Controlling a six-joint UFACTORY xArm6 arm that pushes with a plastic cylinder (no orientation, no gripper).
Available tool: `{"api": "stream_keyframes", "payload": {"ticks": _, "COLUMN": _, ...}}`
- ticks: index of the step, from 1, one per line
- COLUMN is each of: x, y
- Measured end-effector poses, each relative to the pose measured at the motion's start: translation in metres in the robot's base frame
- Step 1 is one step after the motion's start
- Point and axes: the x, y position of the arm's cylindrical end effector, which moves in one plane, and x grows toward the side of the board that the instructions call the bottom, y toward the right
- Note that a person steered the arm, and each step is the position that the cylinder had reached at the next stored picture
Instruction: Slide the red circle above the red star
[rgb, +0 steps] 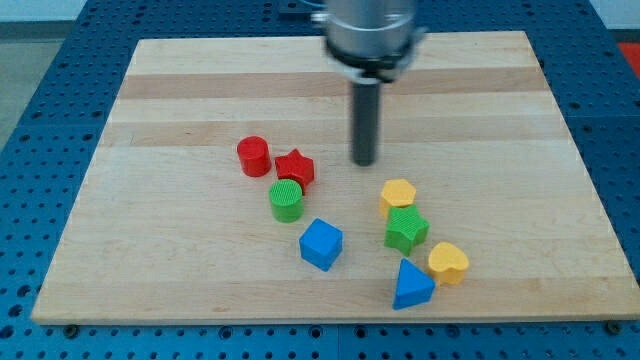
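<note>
The red circle (254, 156) stands on the wooden board, just left of the red star (295, 168) and slightly higher in the view; they sit close together, nearly touching. My tip (364, 162) is at the rod's lower end, to the right of the red star with a clear gap between them, and it touches no block.
A green circle (286, 201) sits just below the red star. A blue cube (321, 244) lies below that. At lower right are a yellow hexagon (398, 194), a green star (406, 229), a blue triangle (411, 286) and a yellow heart (448, 263). The wooden board (180, 80) rests on a blue table.
</note>
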Motion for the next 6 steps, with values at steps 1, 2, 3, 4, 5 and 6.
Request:
{"api": "stream_keyframes", "payload": {"ticks": 1, "x": 0.012, "y": 0.021}}
{"api": "stream_keyframes", "payload": {"ticks": 2, "x": 0.001, "y": -0.049}}
{"api": "stream_keyframes", "payload": {"ticks": 3, "x": -0.104, "y": -0.126}}
{"api": "stream_keyframes", "payload": {"ticks": 4, "x": -0.089, "y": -0.287}}
{"api": "stream_keyframes", "payload": {"ticks": 5, "x": -0.021, "y": -0.278}}
{"api": "stream_keyframes", "payload": {"ticks": 6, "x": -0.006, "y": -0.195}}
